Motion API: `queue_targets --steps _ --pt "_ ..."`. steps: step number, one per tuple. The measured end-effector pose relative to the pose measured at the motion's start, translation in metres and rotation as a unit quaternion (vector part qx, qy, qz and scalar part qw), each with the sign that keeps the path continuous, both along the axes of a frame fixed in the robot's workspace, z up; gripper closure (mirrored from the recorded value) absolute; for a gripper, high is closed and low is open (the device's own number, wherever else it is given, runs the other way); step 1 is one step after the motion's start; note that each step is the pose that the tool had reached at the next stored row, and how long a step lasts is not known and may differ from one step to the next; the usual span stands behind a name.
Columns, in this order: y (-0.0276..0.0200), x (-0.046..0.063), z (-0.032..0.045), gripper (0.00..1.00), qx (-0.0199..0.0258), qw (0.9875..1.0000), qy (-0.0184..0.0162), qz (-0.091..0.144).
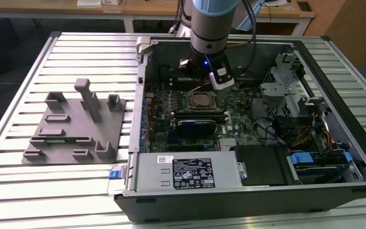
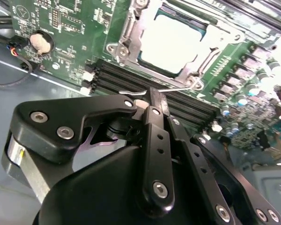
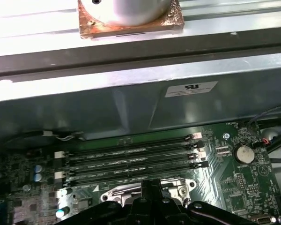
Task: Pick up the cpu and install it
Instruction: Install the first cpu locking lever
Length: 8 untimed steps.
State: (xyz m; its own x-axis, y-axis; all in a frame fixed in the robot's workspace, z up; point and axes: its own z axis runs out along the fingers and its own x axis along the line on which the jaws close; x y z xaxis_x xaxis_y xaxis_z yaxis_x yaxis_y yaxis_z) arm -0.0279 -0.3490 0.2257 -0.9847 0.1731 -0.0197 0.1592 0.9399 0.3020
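The cpu [image 2: 173,40], a pale silvery square chip, lies in the metal-framed socket on the green motherboard [image 2: 70,28]; in the exterior view the cpu [image 1: 201,100] sits mid-board inside the open computer case [image 1: 135,143]. My gripper [image 2: 151,96] hangs just behind the socket with its black fingers closed together and nothing visibly between them. Its tip sits at the socket's thin wire lever [image 2: 182,87]; I cannot tell whether it touches. The exterior view shows the gripper [image 1: 198,83] low over the board's rear. In the first wrist view the gripper [image 3: 147,187] is over the socket frame [image 3: 114,193].
Black memory slots [image 3: 131,161] run beside the socket. A grey power-supply box [image 1: 189,174] fills the case's front, a drive cage [image 1: 285,86] and cables its right. A grey moulded fixture [image 1: 75,124] lies on the slatted table at the exterior view's left.
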Motion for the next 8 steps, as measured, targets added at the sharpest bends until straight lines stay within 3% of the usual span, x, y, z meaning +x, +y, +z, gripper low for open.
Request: queue_targets --steps 5,8 --pt "0.0052 0.0042 -0.0030 0.89 -0.0134 0.9999 0.0000 0.000" --pt "0.0083 0.0043 -0.0050 0.89 -0.0156 0.9999 0.0000 0.000"
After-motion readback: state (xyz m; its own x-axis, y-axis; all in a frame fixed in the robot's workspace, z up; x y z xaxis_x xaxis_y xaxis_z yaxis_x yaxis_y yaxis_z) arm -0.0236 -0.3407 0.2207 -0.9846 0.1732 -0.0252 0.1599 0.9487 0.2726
